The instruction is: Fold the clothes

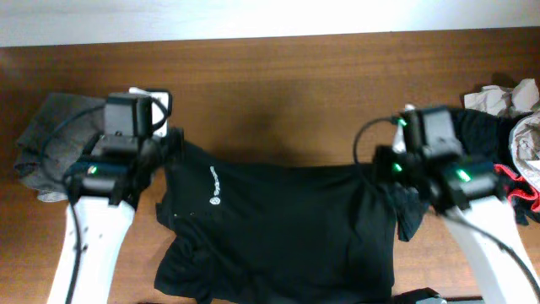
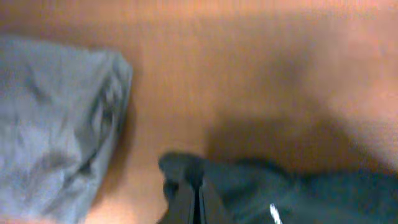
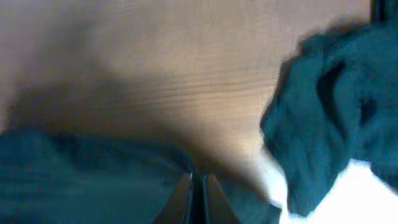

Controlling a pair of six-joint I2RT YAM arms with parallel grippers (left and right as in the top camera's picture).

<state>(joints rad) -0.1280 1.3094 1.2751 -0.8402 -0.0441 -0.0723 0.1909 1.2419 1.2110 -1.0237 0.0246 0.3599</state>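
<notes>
Pinches the black T-shirt at two points along its upper edge: left claw clamped shut on the cloth at the shirt's 10 o'clock corner, right claw clamped shut on the cloth at its 2 o'clock corner. Shows, in each wrist view, fingertips pressed together on a dark fold. Holds the upper edge stretched between the two arms, probably to spread and flatten the body ahead of a fold; lower half, toward 6 o'clock, rumpled and uneven on the table. Locates the shirt at the table centre, extending toward 6 o'clock. Sets a grey garment at 9 o'clock, close to the left arm and apart from the shirt. Sets pale crumpled garments and a dark garment with red trim at 3 o'clock, likely parked there until their turn. Bears a small white logo on the chest, toward the shirt's 10 o'clock: a round mark with a short line of lettering, too small to read. No other label or writing legible.
</notes>
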